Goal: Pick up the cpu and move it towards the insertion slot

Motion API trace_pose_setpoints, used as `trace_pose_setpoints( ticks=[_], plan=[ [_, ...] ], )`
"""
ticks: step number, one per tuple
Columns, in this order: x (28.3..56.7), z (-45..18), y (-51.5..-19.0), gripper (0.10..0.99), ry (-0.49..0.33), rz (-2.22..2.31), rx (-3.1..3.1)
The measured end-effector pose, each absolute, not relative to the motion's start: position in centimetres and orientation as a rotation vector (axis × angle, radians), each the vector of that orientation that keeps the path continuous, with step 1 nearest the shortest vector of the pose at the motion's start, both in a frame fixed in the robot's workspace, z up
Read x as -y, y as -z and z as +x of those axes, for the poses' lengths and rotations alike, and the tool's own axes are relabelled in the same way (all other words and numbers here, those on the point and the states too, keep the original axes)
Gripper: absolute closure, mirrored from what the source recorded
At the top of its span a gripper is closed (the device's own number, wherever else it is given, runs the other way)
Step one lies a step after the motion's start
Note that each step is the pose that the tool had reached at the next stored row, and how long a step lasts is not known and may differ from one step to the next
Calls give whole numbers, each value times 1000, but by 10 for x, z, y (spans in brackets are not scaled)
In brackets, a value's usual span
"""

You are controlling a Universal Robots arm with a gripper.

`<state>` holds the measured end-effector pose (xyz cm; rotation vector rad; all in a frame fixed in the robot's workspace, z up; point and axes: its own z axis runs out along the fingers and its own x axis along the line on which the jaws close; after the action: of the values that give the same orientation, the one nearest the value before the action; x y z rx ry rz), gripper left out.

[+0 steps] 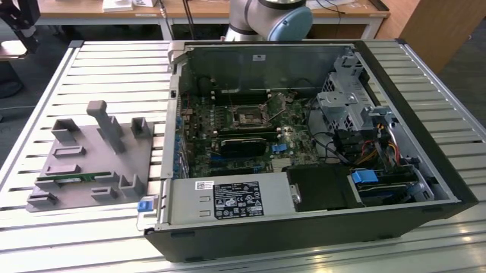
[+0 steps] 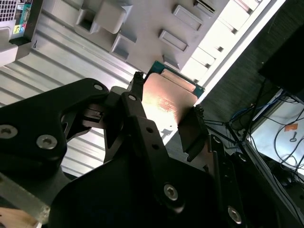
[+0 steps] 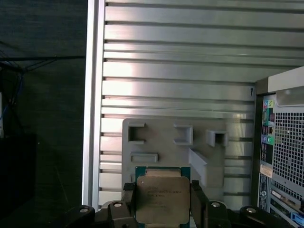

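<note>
On the ribbed aluminium counter (image 1: 114, 68), a grey moulded fixture plate (image 1: 91, 159) lies at the exterior view's left. Rightward, the square, metal-framed insertion slot (image 1: 249, 118) sits inside the open case (image 1: 304, 236). In the first wrist view, the gripper (image 3: 162, 194) has its black jaws clamped on the flat, silvery cpu (image 3: 161, 209).

In the exterior view we see the arm (image 1: 262, 17), a silver-grey tube capped at its joint by a rounded pale-blue cover (image 1: 290, 25). In both wrist views we find the gripper (image 2: 167, 95) (image 3: 162, 202) built of matte black plates, angular and layered into linkages, fastened with round silver screws (image 2: 46, 141) set in recessed holes. Its fingers (image 2: 192, 133) are slim black bars with small holes along their length.
</note>
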<state>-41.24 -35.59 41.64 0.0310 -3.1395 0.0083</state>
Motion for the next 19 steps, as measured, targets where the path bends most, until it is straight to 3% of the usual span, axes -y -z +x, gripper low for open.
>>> trace_pose_setpoints(
  ticks=[19],
  plan=[
    [356,-395,-416,545,-8,31,3139]
  ],
)
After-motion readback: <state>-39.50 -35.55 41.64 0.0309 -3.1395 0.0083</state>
